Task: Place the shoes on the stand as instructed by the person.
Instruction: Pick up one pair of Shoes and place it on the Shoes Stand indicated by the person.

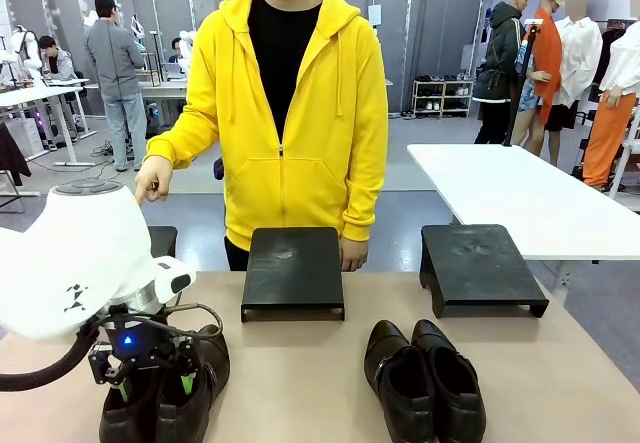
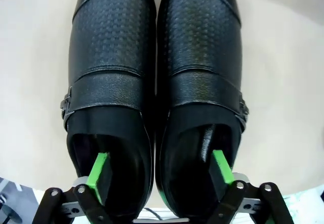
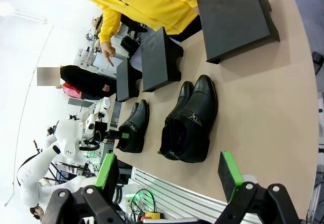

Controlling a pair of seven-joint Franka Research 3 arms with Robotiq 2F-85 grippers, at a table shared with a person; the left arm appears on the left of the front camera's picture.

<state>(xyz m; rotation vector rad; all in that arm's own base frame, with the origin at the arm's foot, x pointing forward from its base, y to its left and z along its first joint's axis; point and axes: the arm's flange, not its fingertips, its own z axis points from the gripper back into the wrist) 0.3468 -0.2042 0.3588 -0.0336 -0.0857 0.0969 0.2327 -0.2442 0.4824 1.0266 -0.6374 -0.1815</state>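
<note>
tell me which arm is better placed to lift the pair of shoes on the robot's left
Left: the left pincer has one finger inside each shoe of that pair; the right pincer hangs open, apart from both pairs.

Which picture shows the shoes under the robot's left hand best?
The left wrist view: the left pair is close up, buckles clear. In front view the left gripper half hides it; in right wrist view it is small.
</note>
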